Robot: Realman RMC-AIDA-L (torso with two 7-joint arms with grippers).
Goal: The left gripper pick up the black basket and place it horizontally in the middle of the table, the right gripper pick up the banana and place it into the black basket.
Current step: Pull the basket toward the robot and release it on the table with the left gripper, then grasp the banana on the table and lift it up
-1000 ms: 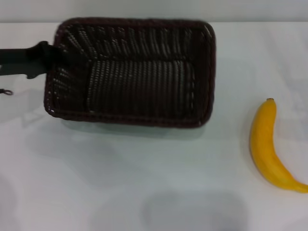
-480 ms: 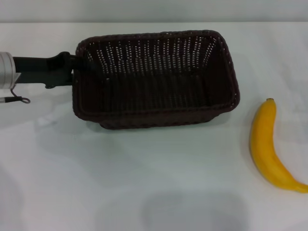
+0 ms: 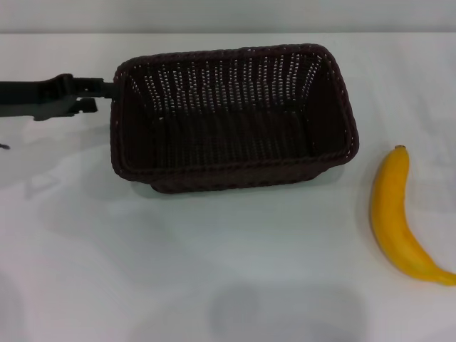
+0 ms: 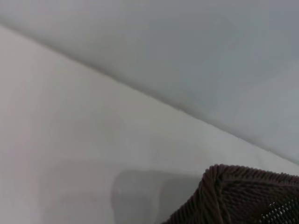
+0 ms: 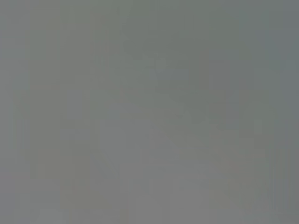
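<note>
Basket (image 3: 235, 117): dark wicker, you see nothing inside.
Banana (image 3: 399, 214): yellow — on counter (image 3: 214, 271).
Left pincer (image 3: 107, 89): at basket's rim — opening, letting go.

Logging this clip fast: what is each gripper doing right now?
Left gripper: at the left rim of the black basket; it is opening and letting go.
Right gripper: not in view.

I saw the dark woven wicker basket (image 3: 235, 117) sitting long side across toward the back of the white table (image 3: 178, 271), the left gripper (image 3: 107, 89) at its left end, and the yellow banana (image 3: 400, 217) lying apart on its right.
</note>
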